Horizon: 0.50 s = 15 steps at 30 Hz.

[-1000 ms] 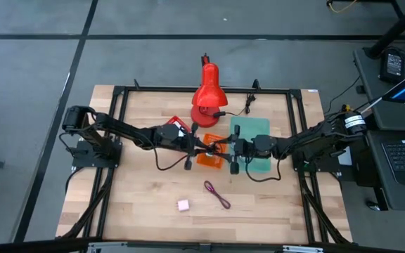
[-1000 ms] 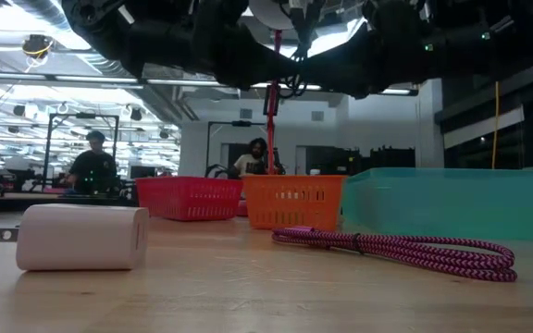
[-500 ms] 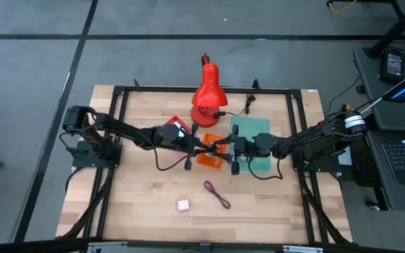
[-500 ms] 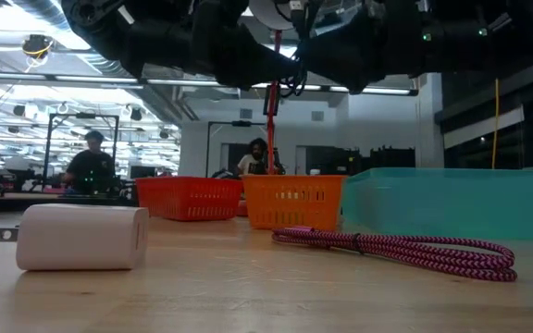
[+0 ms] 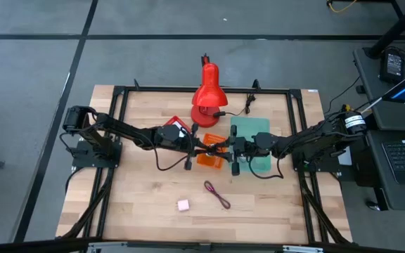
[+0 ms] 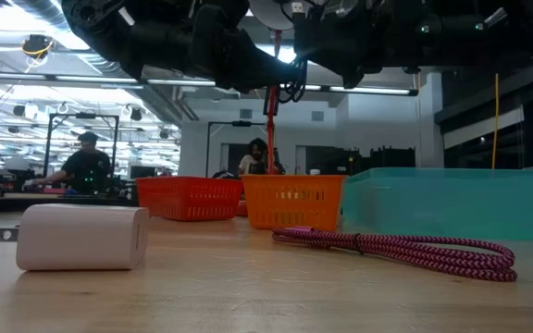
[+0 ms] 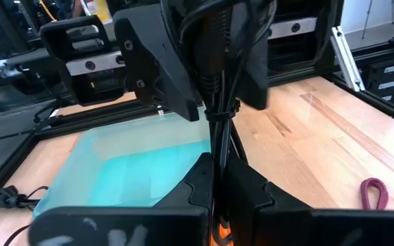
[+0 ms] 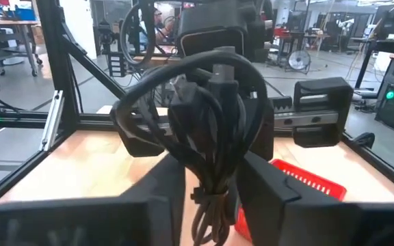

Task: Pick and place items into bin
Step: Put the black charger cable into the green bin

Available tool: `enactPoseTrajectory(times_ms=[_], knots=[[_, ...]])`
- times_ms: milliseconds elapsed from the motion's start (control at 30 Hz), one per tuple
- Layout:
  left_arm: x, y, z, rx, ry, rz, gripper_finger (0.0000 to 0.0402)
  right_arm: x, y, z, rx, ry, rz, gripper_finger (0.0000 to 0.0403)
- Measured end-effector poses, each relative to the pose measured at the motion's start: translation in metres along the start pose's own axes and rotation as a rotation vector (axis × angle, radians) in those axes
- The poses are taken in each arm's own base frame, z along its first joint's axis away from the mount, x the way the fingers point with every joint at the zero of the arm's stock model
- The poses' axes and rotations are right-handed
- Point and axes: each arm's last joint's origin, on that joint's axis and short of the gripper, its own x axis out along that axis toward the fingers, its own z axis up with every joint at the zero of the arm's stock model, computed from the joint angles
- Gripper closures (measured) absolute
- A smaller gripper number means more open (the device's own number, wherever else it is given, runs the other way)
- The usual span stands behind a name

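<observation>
A coiled black cable (image 5: 216, 146) hangs in the air between my two grippers, above the orange bin (image 5: 209, 160). My left gripper (image 5: 206, 149) reaches in from the table's left and is shut on it. My right gripper (image 5: 229, 149) comes from the right and is closing on it too. The pink cube (image 5: 183, 205) lies flat on the wood near the near edge. The maroon cord loop (image 5: 216, 195) lies beside it, to its right. The low view shows the cube (image 6: 83, 237) and the cord (image 6: 405, 248) close up, with both arms overhead. My left gripper (image 7: 215, 179) pinches several strands of the cable bundle (image 7: 217, 137) between its two fingers, coming level from the table's left. The bundle is lifted clear of the table. My right gripper (image 8: 214, 181) is closing on the same bundle (image 8: 211, 157) with its two fingers, coming level from the right. The cable's loops (image 8: 183, 89) stand out past the fingers.
A red bin (image 5: 178, 125) sits left of the orange one and a teal bin (image 5: 253, 130) right of it. The red desk lamp (image 5: 207, 88) stands behind them, near the far edge. A black frame (image 5: 118, 126) borders the table. People show in the room beyond.
My right gripper has risen a little. The cable bundle has stayed between the two over the orange bin.
</observation>
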Motion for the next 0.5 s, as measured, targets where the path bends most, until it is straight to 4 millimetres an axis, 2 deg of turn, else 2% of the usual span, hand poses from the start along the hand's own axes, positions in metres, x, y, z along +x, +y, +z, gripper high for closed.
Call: enactPoseTrajectory(times_ms=[200,500], knots=[[0.0001,-0.0019,-0.0003,0.0,0.004,-0.014,0.0367,-0.0001,0.0003,-0.0007,-0.018,0.007,0.003,0.0385],[-0.0089,-0.0016,0.0023,0.022,0.082,-0.018,0.0311,0.0,0.0001,-0.0031,-0.003,0.03,0.001,0.039]])
